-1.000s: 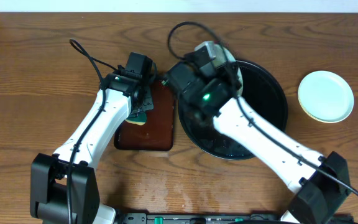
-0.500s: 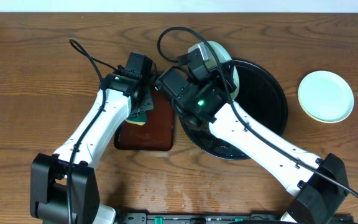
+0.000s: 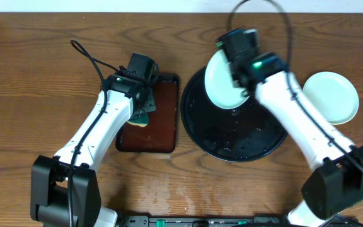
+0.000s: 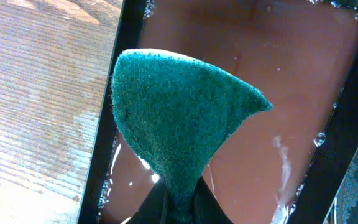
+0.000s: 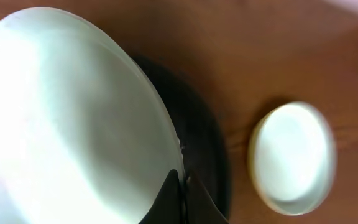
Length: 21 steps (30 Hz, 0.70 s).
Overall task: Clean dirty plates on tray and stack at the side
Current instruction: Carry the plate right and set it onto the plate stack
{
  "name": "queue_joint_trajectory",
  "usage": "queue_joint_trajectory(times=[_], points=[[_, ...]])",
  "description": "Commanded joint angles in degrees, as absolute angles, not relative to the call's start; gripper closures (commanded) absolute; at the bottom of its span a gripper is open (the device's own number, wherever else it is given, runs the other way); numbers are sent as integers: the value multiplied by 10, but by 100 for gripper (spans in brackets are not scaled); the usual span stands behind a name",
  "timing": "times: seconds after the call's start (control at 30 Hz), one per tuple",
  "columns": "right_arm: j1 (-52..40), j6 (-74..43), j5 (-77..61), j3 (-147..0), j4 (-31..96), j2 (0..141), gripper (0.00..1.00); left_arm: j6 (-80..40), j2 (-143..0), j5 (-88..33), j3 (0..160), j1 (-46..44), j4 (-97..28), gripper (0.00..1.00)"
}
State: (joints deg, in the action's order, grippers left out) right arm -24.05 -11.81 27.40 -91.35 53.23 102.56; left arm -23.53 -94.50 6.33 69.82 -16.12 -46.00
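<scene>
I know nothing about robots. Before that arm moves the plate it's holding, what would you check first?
1. Grip: right gripper shut on the held plate at its rim: ok.
2. Held plate free of smears: the face that shows is clean, the other is hidden: cannot tell.
3. Top of the stack of plates bare: ok.
4. Way from the black tray to the stack free of obstacles: ok.
5. Other arm clear: left gripper holds the sponge over the brown tray: ok.

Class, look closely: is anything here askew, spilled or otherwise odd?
Nothing damaged. One pale plate hangs tilted over the black tray, pinched at its rim by the right pincer; droplets speckle the tray's floor.
</scene>
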Motion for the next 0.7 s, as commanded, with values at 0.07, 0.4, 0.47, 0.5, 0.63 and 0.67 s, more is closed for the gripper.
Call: queue_joint_trajectory(times=[0.07,0.4,0.47,0.5,0.63,0.67], points=[[-99,-130,21,-926,540,1012,99,-228,-944,66,695,-160,-457,92],[196,-130,-88,-924,538,1014,99,-228,-944,66,695,-160,-457,92],[244,-133,-89,-922,533,1014,99,-228,-944,66,695,-160,-457,92],[265,-136,-88,-921,530,1014,99,-228,-944,66,695,-160,-457,92],[328,-137,-79,-896,504,1014,99,-227,-944,66,694,-160,-457,92],[338,-137,-80,-884,492,1014,99,-227,-944,66,694,-160,-457,92]])
